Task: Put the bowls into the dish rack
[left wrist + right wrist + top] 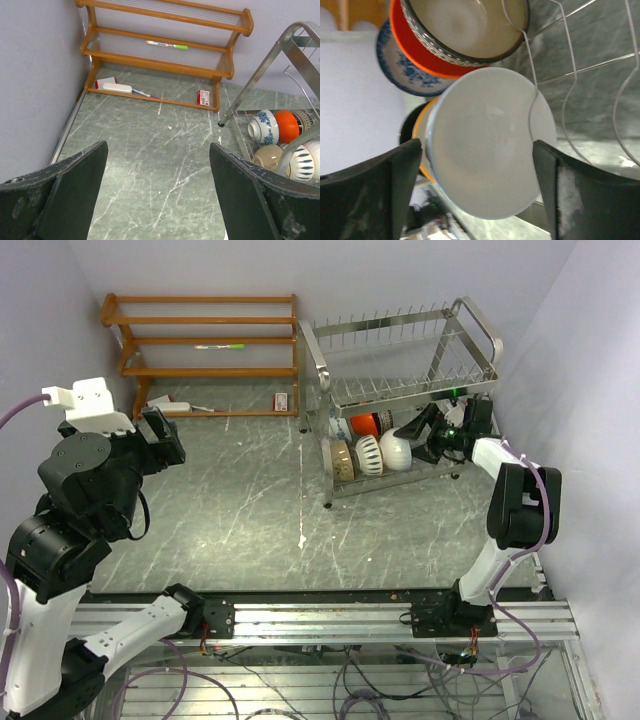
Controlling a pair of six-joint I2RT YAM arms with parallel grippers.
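Overhead, the dish rack (480, 328) stood at about one o'clock from the arm bases. The bowls (368, 452) were tipped on edge in its lower tier, probably so the prongs could keep them apart. The right gripper (418, 430) entered that tier from three o'clock, just beside the white bowl (396, 450). The left gripper (165, 436) hung well apart at nine o'clock, near the orange shelf (200, 340).

From the left wrist, its jaws stood wide and empty above the grey tabletop (140, 125). A small red box (203, 97) under the shelf bore print too small to read.

From the right wrist, the jaws were spread either side of the white bowl without visibly pinching it. It seemed released against a wire prong (532, 100).
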